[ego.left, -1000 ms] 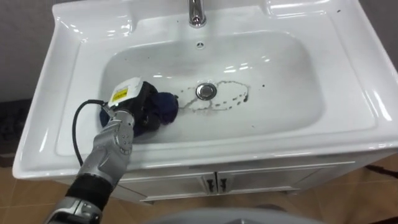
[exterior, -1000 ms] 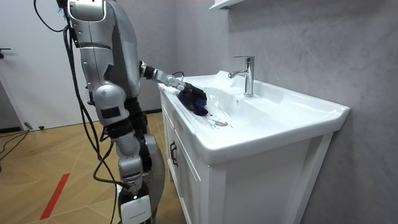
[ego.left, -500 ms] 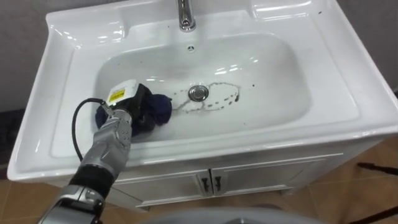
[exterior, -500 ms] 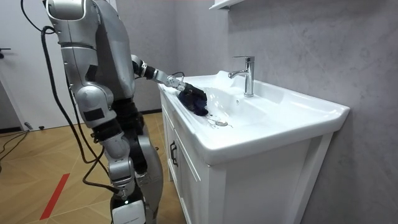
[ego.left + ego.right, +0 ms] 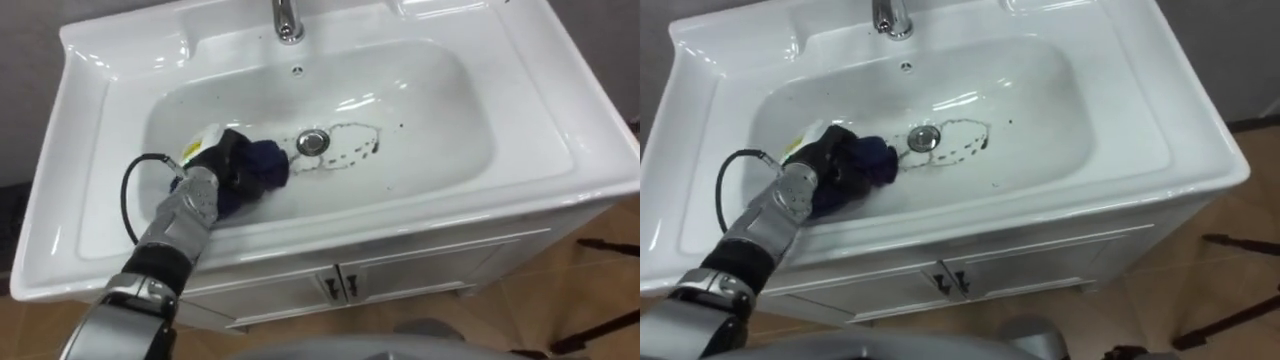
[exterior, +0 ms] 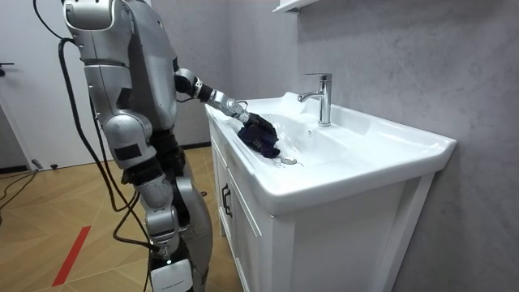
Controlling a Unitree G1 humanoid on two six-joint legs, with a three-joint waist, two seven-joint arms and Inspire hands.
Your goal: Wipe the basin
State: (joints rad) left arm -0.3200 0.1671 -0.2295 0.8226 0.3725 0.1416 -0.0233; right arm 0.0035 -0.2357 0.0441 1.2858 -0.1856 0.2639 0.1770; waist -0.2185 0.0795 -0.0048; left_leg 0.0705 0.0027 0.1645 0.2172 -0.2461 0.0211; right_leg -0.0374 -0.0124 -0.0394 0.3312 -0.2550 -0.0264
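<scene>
Cabinet doors (image 5: 340, 285) are showing nearest to you, just under the front rim of the white basin (image 5: 450, 120), and your robot is standing at that front edge, reaching its left arm over the rim and down into the bowl. On the bowl's left side the left hand (image 5: 222, 162) is lying low, and you are seeing its dark fingers curling over a bunched dark blue cloth (image 5: 270, 165), gripping it and pressing it against the basin floor. The cloth is sticking out past the fingertips towards the drain (image 5: 312, 141), its edge lying just beside the drain's metal ring. Thin dark marks (image 5: 358, 150) are looping across the white surface to the right of the drain. Farther back, a small overflow hole (image 5: 296, 70) is showing on the rear wall, and the chrome tap (image 5: 286, 20) is rising from the back ledge above it.
</scene>
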